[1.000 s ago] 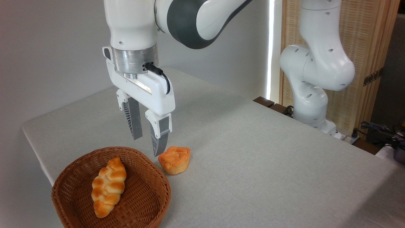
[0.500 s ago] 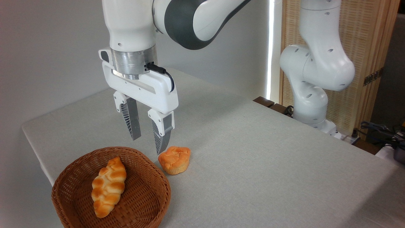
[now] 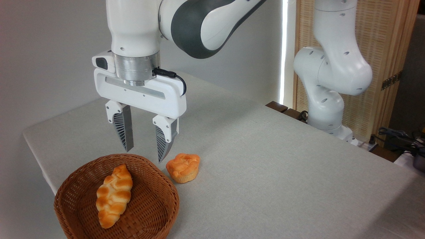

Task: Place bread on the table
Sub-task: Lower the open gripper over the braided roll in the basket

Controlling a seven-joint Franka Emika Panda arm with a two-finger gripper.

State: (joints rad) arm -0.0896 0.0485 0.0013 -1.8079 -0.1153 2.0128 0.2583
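Pincer (image 3: pixel 145 153) hangs spread and empty above the basket (image 3: pixel 159 186) rim (bun (image 3: pixel 183 167) just beside), so descending could snag wicker instead of the bread (image 3: pixel 114 196).

The basket (image 3: pixel 116 196) sits on the table (image 3: pixel 265 166) at its near left corner. The bread (image 3: pixel 114 196) lies inside the basket, running from near to far. The bun (image 3: pixel 183 167) stands on the table just right of the basket's far rim. The gripper (image 3: pixel 144 155) hangs above the basket's far rim, fingers spread, clear of everything. The robot's base (image 3: pixel 328 109) stands far to the right of the basket, behind the table.
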